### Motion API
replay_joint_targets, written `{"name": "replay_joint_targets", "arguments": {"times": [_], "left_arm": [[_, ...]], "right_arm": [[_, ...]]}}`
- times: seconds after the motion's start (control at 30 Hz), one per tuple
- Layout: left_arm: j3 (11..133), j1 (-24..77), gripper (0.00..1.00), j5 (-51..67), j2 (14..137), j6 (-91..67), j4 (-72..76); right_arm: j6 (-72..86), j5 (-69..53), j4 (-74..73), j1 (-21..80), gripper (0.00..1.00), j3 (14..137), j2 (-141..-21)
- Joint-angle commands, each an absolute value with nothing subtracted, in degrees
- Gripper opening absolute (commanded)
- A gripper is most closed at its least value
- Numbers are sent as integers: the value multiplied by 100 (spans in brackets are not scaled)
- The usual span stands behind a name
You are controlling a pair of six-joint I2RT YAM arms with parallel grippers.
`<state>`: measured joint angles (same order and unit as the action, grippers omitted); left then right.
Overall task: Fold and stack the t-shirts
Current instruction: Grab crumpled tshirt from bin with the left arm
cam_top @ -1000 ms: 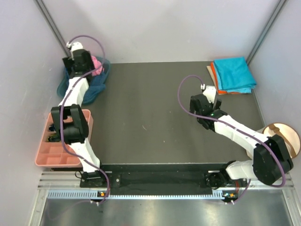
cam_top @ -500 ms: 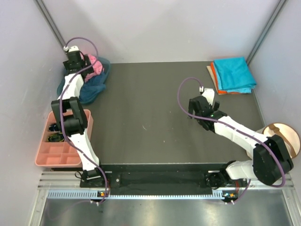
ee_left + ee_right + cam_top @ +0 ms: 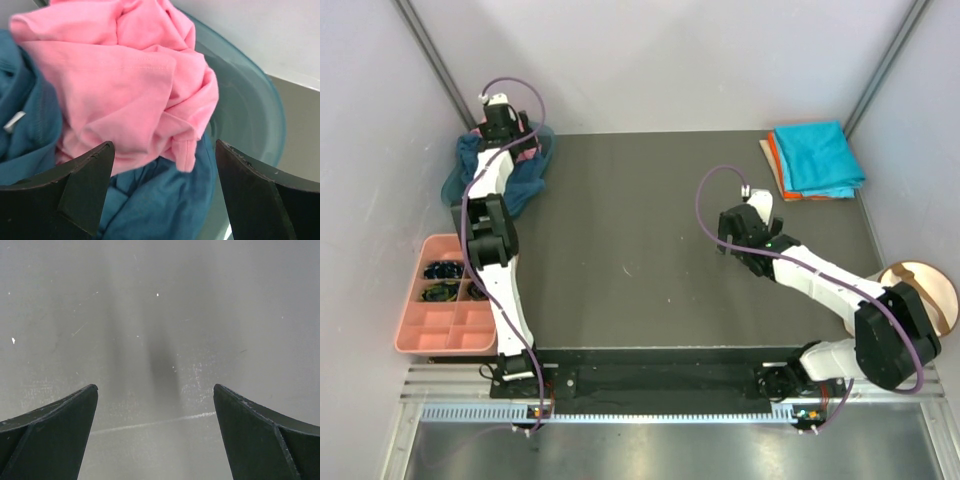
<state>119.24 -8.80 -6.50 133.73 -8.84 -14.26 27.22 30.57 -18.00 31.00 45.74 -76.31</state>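
1. In the teal basin (image 3: 250, 115): crumpled pink t-shirt (image 3: 125, 85) on top of a dark blue t-shirt (image 3: 165, 210) (both unfolded).
2. Just above the basin's heap: left end effector (image 3: 164, 147), spread wide, pinching nothing.
3. Well to the right of the basin, across the tabletop (image 3: 640, 250): folded turquoise t-shirt (image 3: 817, 157) lying on an orange t-shirt (image 3: 775, 155).
4. Between the basin and that stack, low over the tabletop: right end effector (image 3: 155, 390), spread fully, holding nothing.

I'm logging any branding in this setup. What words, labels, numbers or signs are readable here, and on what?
No text can be read in any view.
The white tag on the blue t-shirt: no legible print.
The pink t-shirt, turquoise t-shirt, basin and tray: no visible text.
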Motion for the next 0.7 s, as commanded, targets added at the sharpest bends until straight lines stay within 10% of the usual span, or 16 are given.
{"name": "replay_joint_targets", "arguments": {"times": [0.0, 0.4, 0.67], "left_arm": [[12401, -897, 86, -720, 13640, -747, -1248], [12542, -923, 88, -1388, 13852, -352, -835], [12551, -1011, 45, -1564, 14071, -194, -624]], "right_arm": [[2839, 2944, -1670, 3111, 99, 4553, -7699], [2935, 2689, -1679, 3129, 99, 4658, -7980], [2892, 2637, -1793, 3120, 99, 4693, -8025]]}}
